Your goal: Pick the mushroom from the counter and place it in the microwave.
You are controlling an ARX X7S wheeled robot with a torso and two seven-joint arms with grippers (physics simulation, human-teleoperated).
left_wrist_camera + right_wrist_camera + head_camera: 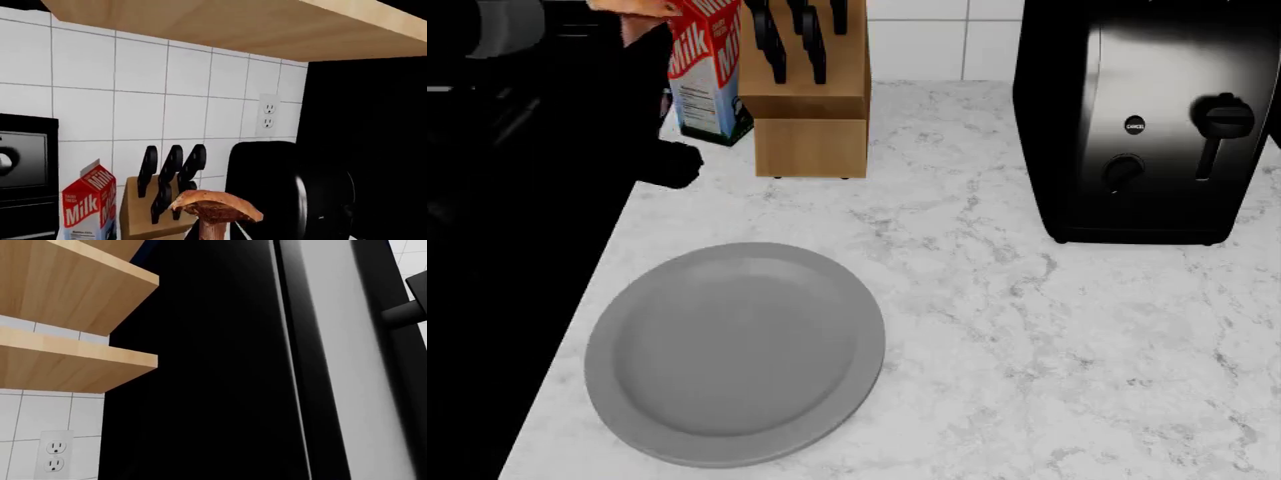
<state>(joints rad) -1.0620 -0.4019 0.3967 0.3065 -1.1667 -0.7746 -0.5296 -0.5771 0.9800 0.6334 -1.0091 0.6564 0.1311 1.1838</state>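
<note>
Your mushroom (215, 210) shows up right in front of the left wrist camera, stem pointing straight down and the rounded reddish-brown cap on top, so its long axis is vertical. It looks held up off the white marbled counter (988, 330), but only the tips of the left gripper's fingers are in shot, so I can't tell whether either gripper is closed. On the counter you've got one smooth round grey plate (737, 352), one red milk carton (705, 75), one wooden knife block (814, 100) and one glossy black toaster (1148, 120).

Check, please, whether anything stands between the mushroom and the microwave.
The milk carton stands between the mushroom and the microwave, right beside the microwave, with the knife block next to it. Whether they block the opening is unclear.
</note>
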